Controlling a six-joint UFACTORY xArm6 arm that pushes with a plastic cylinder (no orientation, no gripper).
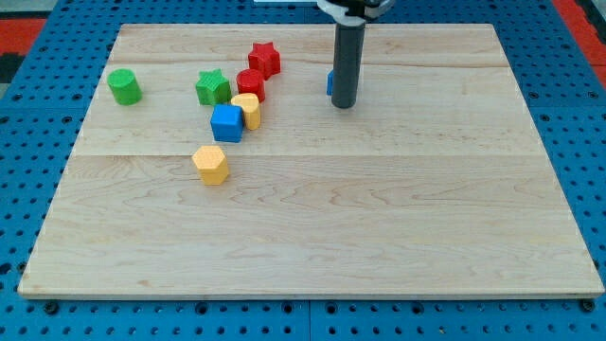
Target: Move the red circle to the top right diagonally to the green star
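No pincer is fitted; my tip (pixel 344 104) is set well right of the red circle (pixel 251 84), which sits just right of the green star (pixel 213 88).

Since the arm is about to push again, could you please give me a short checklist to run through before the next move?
1. My tip in view: ok, right of the cluster, touching no cluster block.
2. Red circle located: ok, just right of the green star.
3. Red circle already up-right of the green star: not ok, it sits about level with it.
4. Space up-right of the star free: not ok, the red star is there, close to the circle.
5. Circle free to slide alone: not ok, the yellow block crowds its lower edge.
6. Blue piece behind the rod: cannot tell its shape, mostly hidden.
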